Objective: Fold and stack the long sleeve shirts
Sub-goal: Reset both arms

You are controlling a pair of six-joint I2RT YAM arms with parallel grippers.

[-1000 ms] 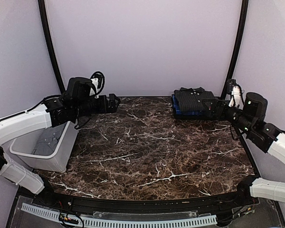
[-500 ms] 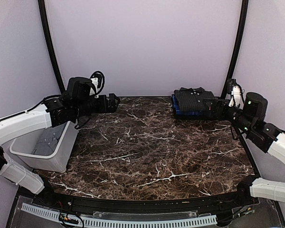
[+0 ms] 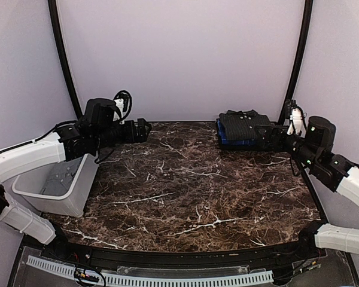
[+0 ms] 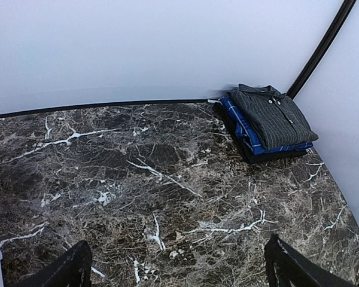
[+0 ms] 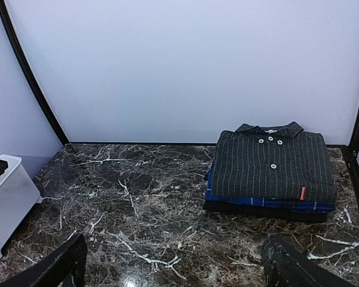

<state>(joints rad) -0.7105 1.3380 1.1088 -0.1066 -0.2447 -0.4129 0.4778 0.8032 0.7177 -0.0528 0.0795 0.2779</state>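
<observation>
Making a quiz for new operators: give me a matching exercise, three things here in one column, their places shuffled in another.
1 black pinstriped cloth shirt
2 blue plaid cloth shirt
3 white rectangular plastic bin

a left edge of the brown marble table
b top of the stack
c within the stack, under the top layer

Pairs: 1-b, 2-c, 3-a

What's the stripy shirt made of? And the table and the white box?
Stripy shirt: soft woven cloth, matte; it folds flat.
Table: looks like dark marble with white veins, glossy; maybe only printed.
White box: probably plastic; smooth, plain walls.
</observation>
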